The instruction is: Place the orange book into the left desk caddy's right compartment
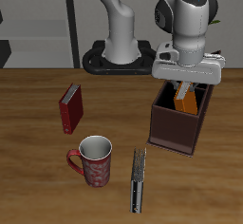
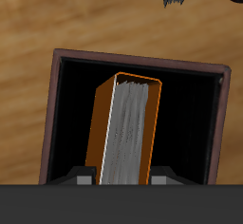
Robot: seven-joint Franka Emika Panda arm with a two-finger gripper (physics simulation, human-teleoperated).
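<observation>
While I hovered at the exterior frame's right, my gripper (image 1: pixel 187 87) clasped the orange book (image 2: pixel 124 133) by its covers, seemingly, inside the left desk caddy (image 1: pixel 177 123). It seemed light, stiff, slick-covered.

The gripper (image 1: pixel 186 87) hangs over the caddy (image 1: pixel 177 126), its fingers reaching down inside the rim. The orange book (image 1: pixel 189 102) stands tilted in the caddy, its upper part showing between the walls right under the fingers; whether they clamp it cannot be told. Nearer the front edge sit a red mug (image 1: pixel 94 161) and a grey-black book (image 1: pixel 138 180). A dark red book (image 1: pixel 70 108) stands farther back.
</observation>
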